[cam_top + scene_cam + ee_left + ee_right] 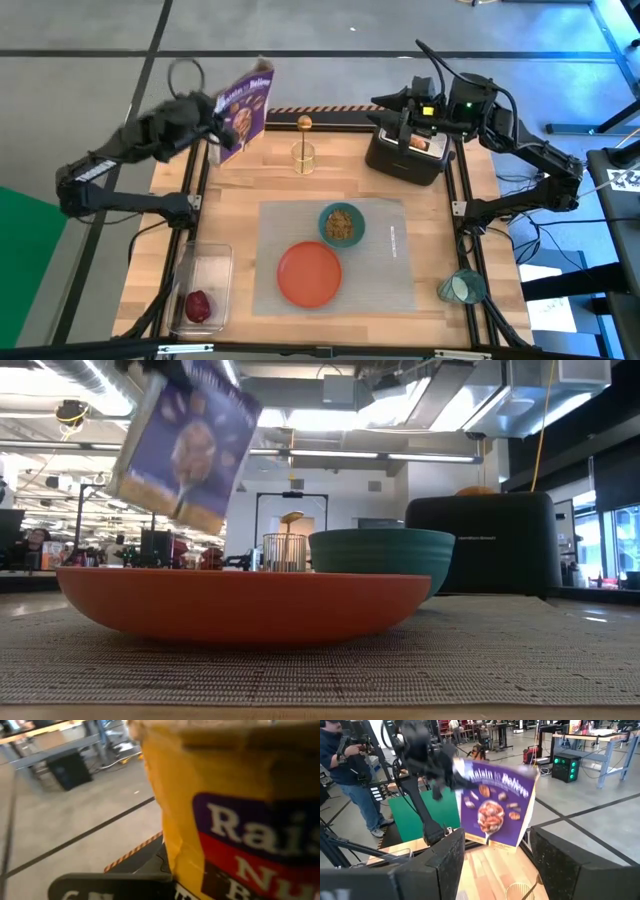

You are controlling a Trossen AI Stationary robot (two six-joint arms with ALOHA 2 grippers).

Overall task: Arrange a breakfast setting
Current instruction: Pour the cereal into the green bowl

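My left gripper (pixel 212 118) is shut on a purple cereal box (pixel 243 105), held in the air over the table's far left corner. My right gripper (pixel 495 870) stands open and level above the black toaster (pixel 405 155), with nothing between its fingers. On the grey placemat (pixel 385 270) rest the orange plate (pixel 309 273) and the teal bowl (pixel 342 224), which has cereal in it. The gold spoon (pixel 304 125) stands in a wire holder. The bagel's top (pixel 478 490) sticks out of the toaster. The dark red fruit (pixel 199 305) lies in the clear tub. The teal cup (pixel 462 288) sits at the right edge. My left gripper holds the cereal box by its side edge near the top (pixel 456 772), coming at it from the table's left. The box's narrow yellow side (pixel 220 810) fills the right part of the left wrist view and hides the fingertips. The box is lifted clear of the table and tilted.
The clear tub (pixel 215 268) stands at the near left. The wire holder (pixel 303 158) stands at the far middle, between the box and the toaster. A person (pixel 350 775) stands in the room beyond the table's left side.
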